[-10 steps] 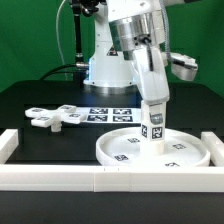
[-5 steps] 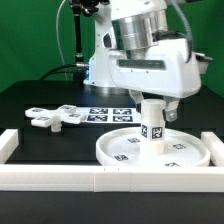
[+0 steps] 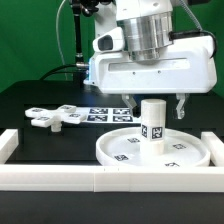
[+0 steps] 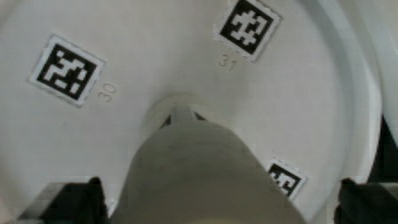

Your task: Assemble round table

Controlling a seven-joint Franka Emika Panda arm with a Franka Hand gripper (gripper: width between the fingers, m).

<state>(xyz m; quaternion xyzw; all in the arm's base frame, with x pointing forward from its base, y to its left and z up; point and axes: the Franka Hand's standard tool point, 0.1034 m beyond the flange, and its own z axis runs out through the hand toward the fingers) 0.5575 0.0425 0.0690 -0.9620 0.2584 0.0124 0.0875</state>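
The short white post stands upright in the middle of the large rimmed round disc, near the front of the table. My gripper is open, straight above the post, with one finger on each side of its top and a gap to each. In the wrist view the post rises between the dark fingertips, with the tagged disc behind it. The four-armed cross-shaped foot stands on its short stem on the table at the exterior view's left.
A white straight-walled frame runs along the front, with a side wall at the exterior view's left. The marker board lies behind the disc. The arm's base stands at the back.
My gripper has turned about its vertical axis and stayed open. The post stays standing on the disc.
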